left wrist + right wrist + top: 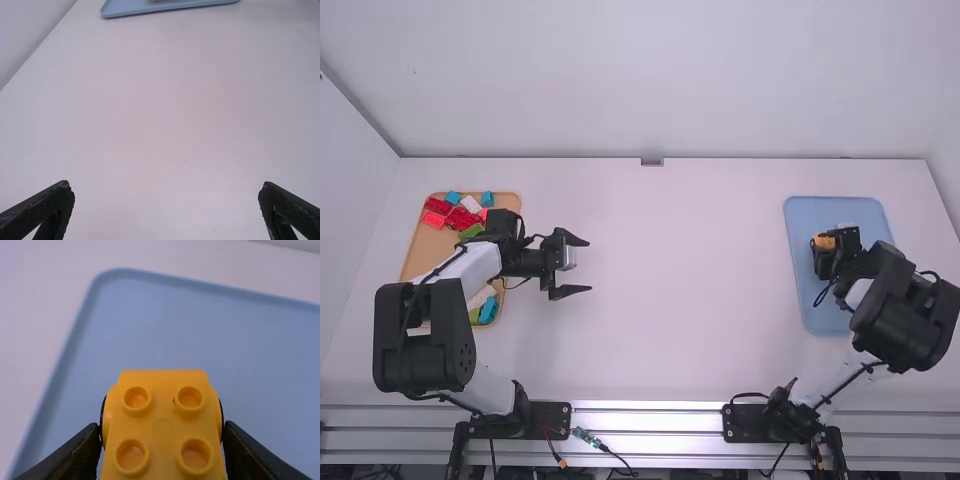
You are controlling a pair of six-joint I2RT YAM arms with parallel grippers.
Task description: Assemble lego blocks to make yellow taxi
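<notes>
- High view: two grippers, two trays and one orange-yellow block [823, 241] are seen. The block is at the right gripper [827, 244], over the blue tray [803, 303].
- High view: the tan tray [419, 262] bears two blue blocks [487, 199], one white block [470, 204] and one green block [471, 231] at its far end. Red blocks [463, 218] lie there too, too bunched to count surely. At its near end are one more white, one more green and one more blue.
- High view: the left gripper [574, 266] is just beside the tan tray, over the white table [670, 270], its fingers spread wide and holding nothing.
- High view: the left arm [470, 268] covers the middle of the tan tray; the right arm [910, 310] covers part of the blue tray. Thin cables [595, 440] lie past the near edge of the table.
- Left wrist view: the left gripper's two fingers stand far apart, with white table between them. Part of the blue tray is well apart from them.
- Right wrist view: the right gripper's two fingers are closed on the sides of the block. Four round studs can be counted on it; they are too small to tell in the high view. The block hides part of the blue tray behind it.
</notes>
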